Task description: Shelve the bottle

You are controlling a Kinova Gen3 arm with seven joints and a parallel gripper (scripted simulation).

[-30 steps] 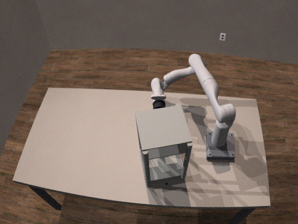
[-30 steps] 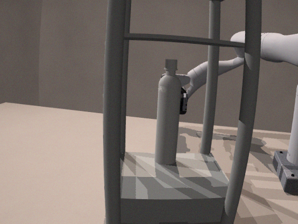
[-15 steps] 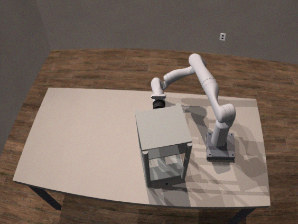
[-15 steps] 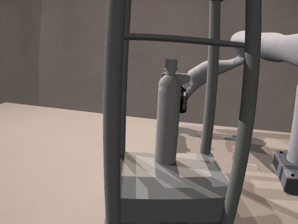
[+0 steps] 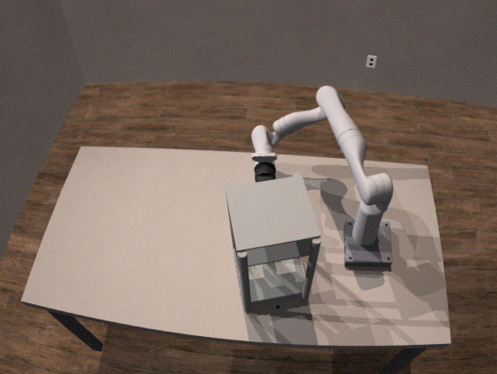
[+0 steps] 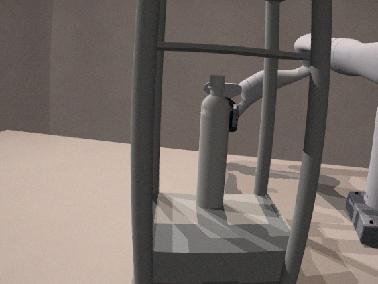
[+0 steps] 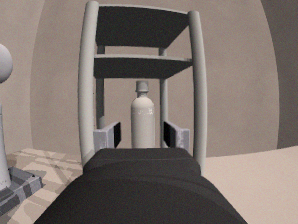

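Your arm [image 5: 348, 137] [image 6: 348, 55] is smooth and white, with rounded joints. Your grey square base plate [image 5: 349, 261] [image 6: 372, 231] [image 7: 32, 187] shows dark corner screws.
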